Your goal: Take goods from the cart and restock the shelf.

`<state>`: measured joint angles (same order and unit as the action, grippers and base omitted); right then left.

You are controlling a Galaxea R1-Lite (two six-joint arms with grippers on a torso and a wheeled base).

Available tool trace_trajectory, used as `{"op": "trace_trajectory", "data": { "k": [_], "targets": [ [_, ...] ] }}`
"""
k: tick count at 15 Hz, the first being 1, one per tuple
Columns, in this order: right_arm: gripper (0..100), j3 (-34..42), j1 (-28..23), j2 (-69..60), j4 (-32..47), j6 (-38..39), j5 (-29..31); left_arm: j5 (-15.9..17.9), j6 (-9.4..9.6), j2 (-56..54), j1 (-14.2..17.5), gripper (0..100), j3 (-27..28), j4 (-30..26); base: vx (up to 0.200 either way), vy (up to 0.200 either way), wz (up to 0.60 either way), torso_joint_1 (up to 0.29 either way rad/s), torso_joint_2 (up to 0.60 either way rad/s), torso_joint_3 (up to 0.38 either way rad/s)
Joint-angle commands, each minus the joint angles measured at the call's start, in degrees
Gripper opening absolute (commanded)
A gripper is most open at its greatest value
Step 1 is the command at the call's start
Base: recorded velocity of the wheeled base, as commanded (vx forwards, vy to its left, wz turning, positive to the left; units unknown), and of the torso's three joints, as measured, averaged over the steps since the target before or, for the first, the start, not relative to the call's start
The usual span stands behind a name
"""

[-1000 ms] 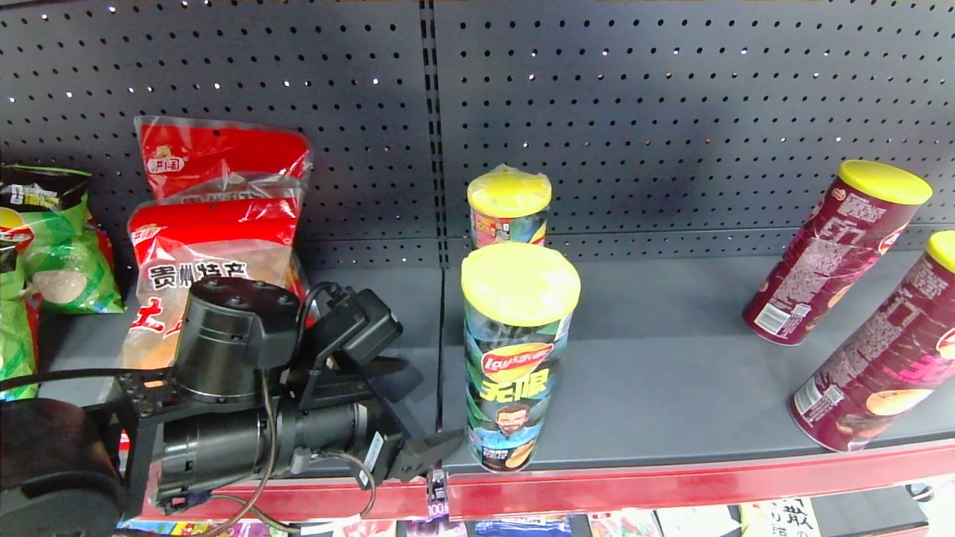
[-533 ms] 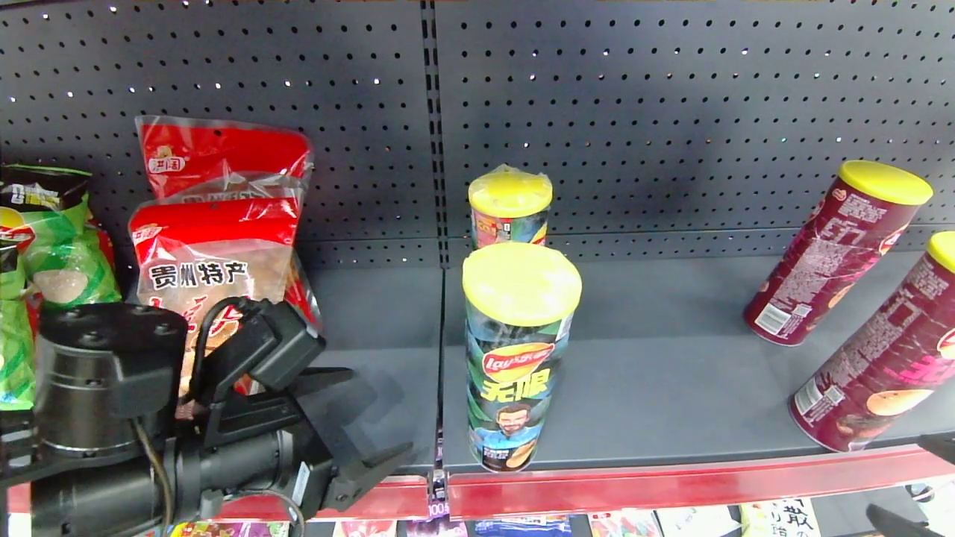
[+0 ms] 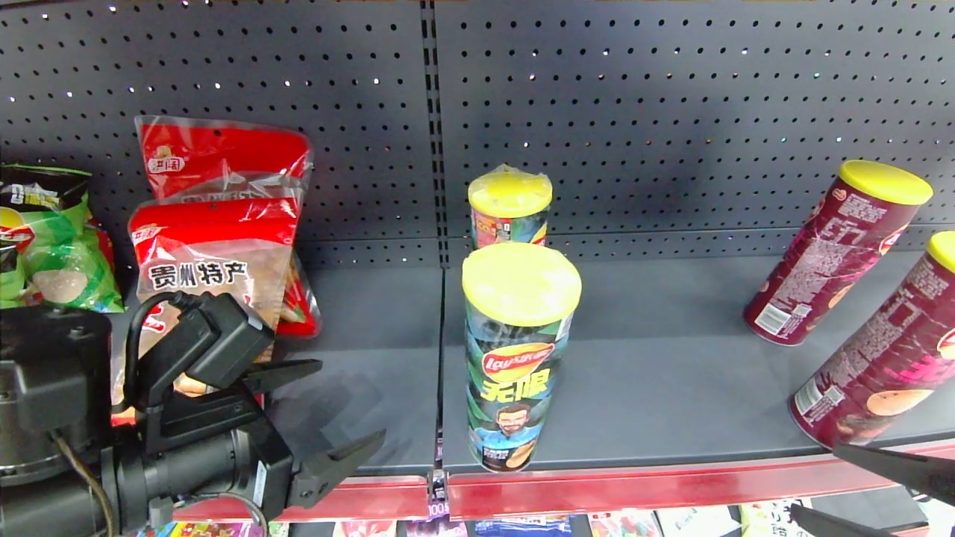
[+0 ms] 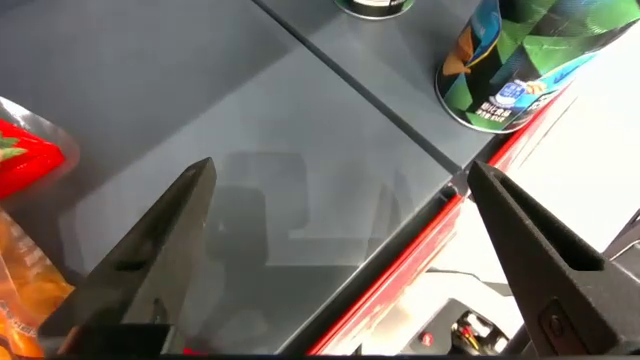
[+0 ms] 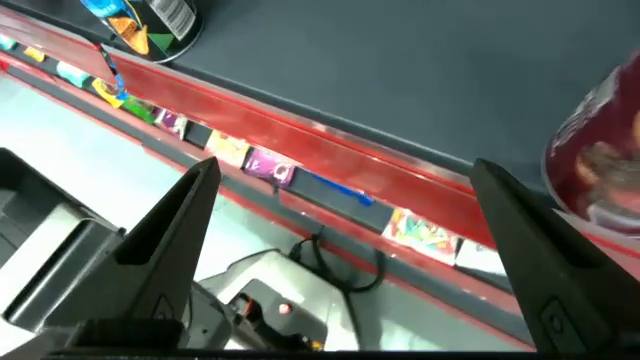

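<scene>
Left gripper (image 3: 351,399): spread, empty, held at 9 o'clock of the front can (image 3: 520,358). Right gripper (image 3: 813,477): spread, seen at 4 o'clock.

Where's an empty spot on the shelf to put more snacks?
Widest bare patch of the shelf: between the front green can and the maroon cans. A narrower one: between the red bags and that can. Far left is crowded with bags.

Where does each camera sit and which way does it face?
Head view: head-mounted, looks forward-down at the shelf; left tool, right tool at bottom corners.
Left wrist view: looks past its open tool onto shelf deck.
Right wrist view: looks past its open tool at red edge and maroon can.
Shared: green can in head and left wrist views.
</scene>
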<state>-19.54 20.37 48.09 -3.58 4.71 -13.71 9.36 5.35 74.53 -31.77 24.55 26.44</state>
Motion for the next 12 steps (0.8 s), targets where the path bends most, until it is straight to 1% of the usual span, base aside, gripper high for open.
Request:
{"op": "trace_trajectory", "data": {
  "k": [1, 2, 4, 6, 8, 12],
  "targets": [
    [100, 0.03, 0.20, 1.13, -0.02, 0.39, -0.08, 0.04, 0.01, 0.00, 0.04, 100, 0.23, 0.01, 0.000, 0.000, 0.00, 0.000, 0.00, 0.000],
    [100, 0.03, 0.20, 1.57, -0.28, 0.74, 0.00, 0.04, 0.01, 0.09, 0.04, 100, 0.32, 0.01, 0.000, 0.000, 0.00, 0.000, 0.00, 0.000],
    [100, 1.52, 0.20, 2.62, -3.27, 0.66, 0.00, 0.04, 0.01, 0.17, 0.04, 100, 0.32, 0.01, 0.000, 0.000, 0.00, 0.000, 0.00, 0.000],
    [100, 3.46, 0.11, 5.70, -9.16, 0.22, 0.44, 0.04, 0.01, 0.17, 0.04, 100, 0.41, 0.01, 0.000, 0.000, 0.00, 0.000, 0.00, 0.000],
    [100, 3.46, 0.20, 8.25, -12.06, 0.13, 1.50, 0.04, -0.08, 0.09, 0.04, 100, 0.41, 0.01, 0.000, 0.000, 0.00, 0.000, 0.00, 0.000],
    [100, 3.98, 1.25, 8.25, -12.15, -1.01, 1.59, 0.04, -0.08, 0.26, 0.04, 100, 0.41, 0.01, 0.000, 0.000, 0.00, 0.000, 0.00, 0.000]
  ]
}}
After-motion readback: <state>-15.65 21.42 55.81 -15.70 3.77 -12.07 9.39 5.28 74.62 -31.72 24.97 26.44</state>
